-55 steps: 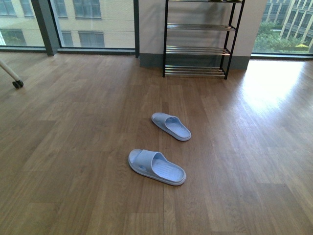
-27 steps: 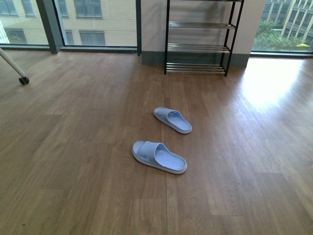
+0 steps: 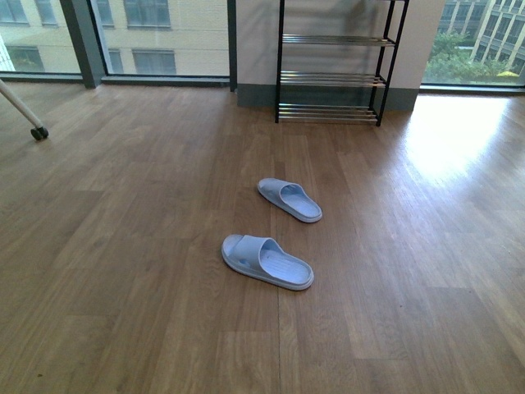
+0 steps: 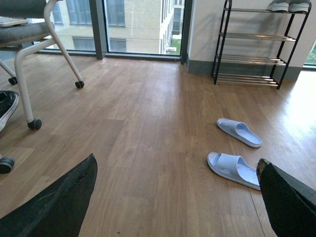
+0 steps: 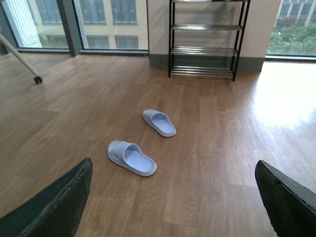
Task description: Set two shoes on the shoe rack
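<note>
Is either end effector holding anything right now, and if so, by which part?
Nothing is held. The left end effector and right end effector are both open and empty; the near slide and far slide lie on the floor.

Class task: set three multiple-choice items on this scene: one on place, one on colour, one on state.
1. The two slides lie: A on the floor, short of the rack; B on the rack's top tier; C on a table.
2. The slides are: A red; B black; C light blue.
3. The right tool is: A shut on a slide; B open, empty; C shut on the rack.
Key: A, both rest on bare boards; C, pale blue in every view; B, its fingers stand wide apart, nothing between.
</note>
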Robot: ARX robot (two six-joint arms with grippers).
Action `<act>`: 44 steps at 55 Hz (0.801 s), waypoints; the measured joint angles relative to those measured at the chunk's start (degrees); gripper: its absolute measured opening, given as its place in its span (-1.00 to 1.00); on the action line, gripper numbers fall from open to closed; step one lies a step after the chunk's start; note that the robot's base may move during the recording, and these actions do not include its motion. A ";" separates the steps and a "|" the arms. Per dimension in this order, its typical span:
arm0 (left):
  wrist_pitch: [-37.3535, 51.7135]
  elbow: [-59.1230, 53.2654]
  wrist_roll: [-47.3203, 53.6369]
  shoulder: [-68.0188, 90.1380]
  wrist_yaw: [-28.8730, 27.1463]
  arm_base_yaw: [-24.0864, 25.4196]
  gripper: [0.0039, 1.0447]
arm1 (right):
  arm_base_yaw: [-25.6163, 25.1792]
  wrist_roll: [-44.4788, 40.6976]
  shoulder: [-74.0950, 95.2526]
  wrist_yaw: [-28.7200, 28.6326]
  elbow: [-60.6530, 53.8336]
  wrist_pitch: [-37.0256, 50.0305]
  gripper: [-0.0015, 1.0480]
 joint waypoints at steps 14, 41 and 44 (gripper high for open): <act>0.00 0.00 0.00 0.00 0.00 0.00 0.83 | 0.00 0.00 -0.02 0.00 0.00 0.02 0.82; 0.00 0.00 0.00 0.00 0.09 0.07 0.83 | -0.02 0.00 0.00 0.04 0.00 0.02 0.82; 0.00 0.00 0.00 0.00 0.11 0.07 0.83 | 0.00 -0.02 0.00 0.04 0.00 0.02 0.82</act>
